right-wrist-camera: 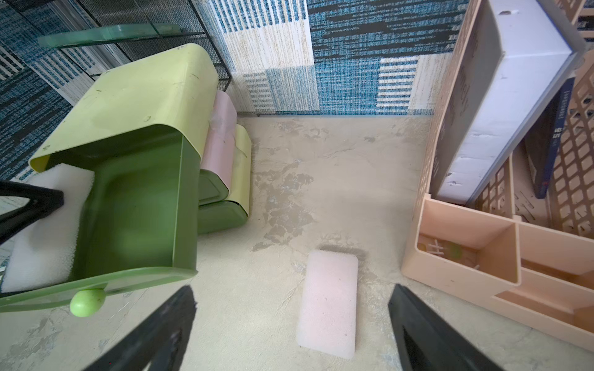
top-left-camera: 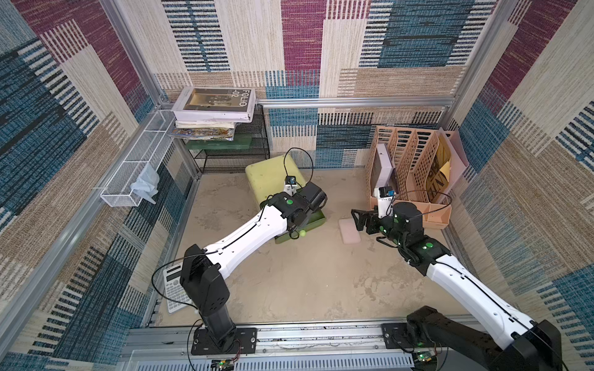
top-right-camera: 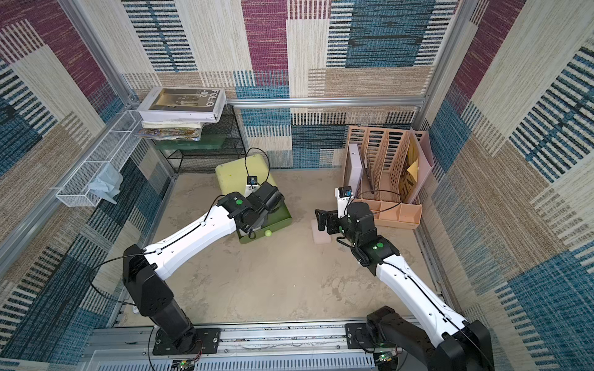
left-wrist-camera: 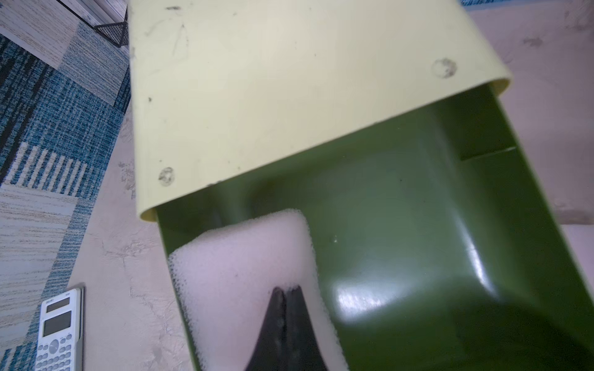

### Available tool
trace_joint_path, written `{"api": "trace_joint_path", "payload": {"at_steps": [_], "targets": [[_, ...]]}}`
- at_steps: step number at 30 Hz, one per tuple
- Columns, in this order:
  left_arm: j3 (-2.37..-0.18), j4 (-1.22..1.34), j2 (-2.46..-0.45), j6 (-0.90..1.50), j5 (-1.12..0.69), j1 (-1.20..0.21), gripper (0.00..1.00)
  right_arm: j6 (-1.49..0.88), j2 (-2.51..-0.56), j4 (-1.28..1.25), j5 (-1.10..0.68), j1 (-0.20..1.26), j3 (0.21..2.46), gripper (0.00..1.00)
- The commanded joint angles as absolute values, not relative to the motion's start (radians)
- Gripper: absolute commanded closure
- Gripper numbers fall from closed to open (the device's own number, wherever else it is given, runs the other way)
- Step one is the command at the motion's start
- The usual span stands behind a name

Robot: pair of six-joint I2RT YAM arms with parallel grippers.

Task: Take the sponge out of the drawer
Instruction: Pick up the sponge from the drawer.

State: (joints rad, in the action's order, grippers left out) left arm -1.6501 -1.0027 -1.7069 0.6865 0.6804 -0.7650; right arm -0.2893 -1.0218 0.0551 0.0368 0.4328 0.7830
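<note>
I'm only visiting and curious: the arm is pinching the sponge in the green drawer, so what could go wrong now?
The left gripper pinches only a small bit of the soft sponge, so it might slip free when lifted. The sponge sits against the drawer wall, near the cover, and could snag.

Smooth, glossy green drawer point(left-wrist-camera: 418, 241); porous foam sponge point(left-wrist-camera: 244, 257); matt, mottled worktop point(right-wrist-camera: 321, 160); woven cloth walls point(top-left-camera: 302, 38); white wire-mesh basket point(top-left-camera: 138, 151).

Tabletop point(top-left-camera: 305, 282) with sponge point(top-left-camera: 349, 232), calculator point(top-left-camera: 173, 289), drawer unit point(top-left-camera: 270, 180)
</note>
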Motion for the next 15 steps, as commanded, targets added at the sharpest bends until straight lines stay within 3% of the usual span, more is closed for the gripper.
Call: {"api": "trace_joint_path", "payload": {"at_steps": [1,15], "targets": [[-1.645,-1.016,-1.673,0.698,0.690,-0.767,1.00,-0.291,-1.014,0.024,0.037,0.434,0.777,0.03],[-1.660,-0.931,-1.513,0.604,0.713,-0.865,1.00,-0.288,-0.988,0.002,0.054,0.432,0.758,0.03]]}}
